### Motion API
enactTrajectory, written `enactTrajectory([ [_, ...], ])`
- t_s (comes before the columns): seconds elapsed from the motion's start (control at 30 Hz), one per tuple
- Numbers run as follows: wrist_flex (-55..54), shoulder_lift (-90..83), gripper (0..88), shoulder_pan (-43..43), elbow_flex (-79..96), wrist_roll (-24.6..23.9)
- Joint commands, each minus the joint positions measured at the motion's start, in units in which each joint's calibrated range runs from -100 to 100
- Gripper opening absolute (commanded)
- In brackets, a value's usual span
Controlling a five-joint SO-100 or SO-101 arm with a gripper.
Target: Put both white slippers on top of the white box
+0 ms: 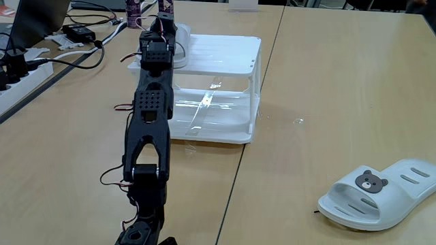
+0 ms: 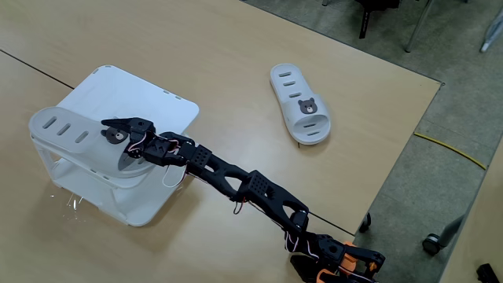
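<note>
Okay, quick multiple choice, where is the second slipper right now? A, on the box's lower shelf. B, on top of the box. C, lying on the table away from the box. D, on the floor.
C: one slipper sits on the box top under the pincer, while the other slipper lies on the table, well apart from the box.

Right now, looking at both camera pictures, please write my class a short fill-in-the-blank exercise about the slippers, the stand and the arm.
1. One off-white rubber slipper lies on top of the white plastic two-tier ____.
2. The black two-finger gripper hangs above that ____.
3. The second slipper lies on the wooden ____.
4. Its strap bears a small brown ____ face.

Missing words: stand; slipper; table; bear
</note>
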Motion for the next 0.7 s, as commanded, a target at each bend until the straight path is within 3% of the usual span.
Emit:
enactTrajectory([
  [0.0,-0.1,-13.7,34.7,0.6,5.3,0.4],
  [0.67,-0.6,-71.2,34.1,0.6,76.1,0.4],
])
